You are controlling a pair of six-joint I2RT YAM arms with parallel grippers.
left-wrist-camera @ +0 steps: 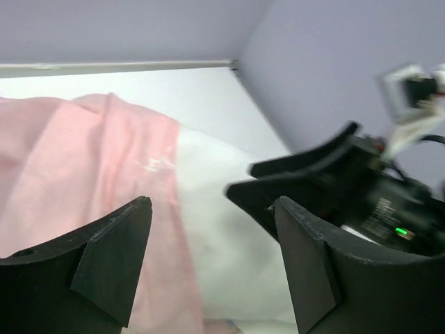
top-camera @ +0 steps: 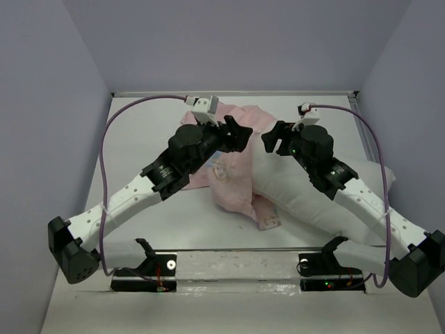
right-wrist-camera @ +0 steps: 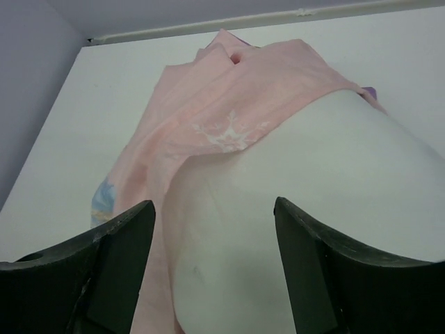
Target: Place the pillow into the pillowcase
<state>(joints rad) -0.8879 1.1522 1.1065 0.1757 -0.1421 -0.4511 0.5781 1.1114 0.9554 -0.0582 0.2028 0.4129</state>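
Note:
The pale pink pillowcase (top-camera: 229, 177) lies bunched in the middle of the table, its far part draped over one end of the white pillow (top-camera: 306, 198). The pillow stretches from the centre towards the right front. My left gripper (top-camera: 243, 134) and right gripper (top-camera: 270, 137) hover face to face above that covered end, both open with nothing between their fingers. The left wrist view shows the pillowcase (left-wrist-camera: 83, 160) left of the pillow (left-wrist-camera: 229, 236) under the left gripper (left-wrist-camera: 212, 257). Below the right gripper (right-wrist-camera: 212, 257), the pillowcase (right-wrist-camera: 222, 104) overlaps the pillow (right-wrist-camera: 327, 181).
The white table (top-camera: 146, 132) is walled in by grey-lilac panels on three sides. A strip of the pillowcase's printed edge (top-camera: 268, 219) pokes out under the pillow near the front. The arm bases stand at the near edge.

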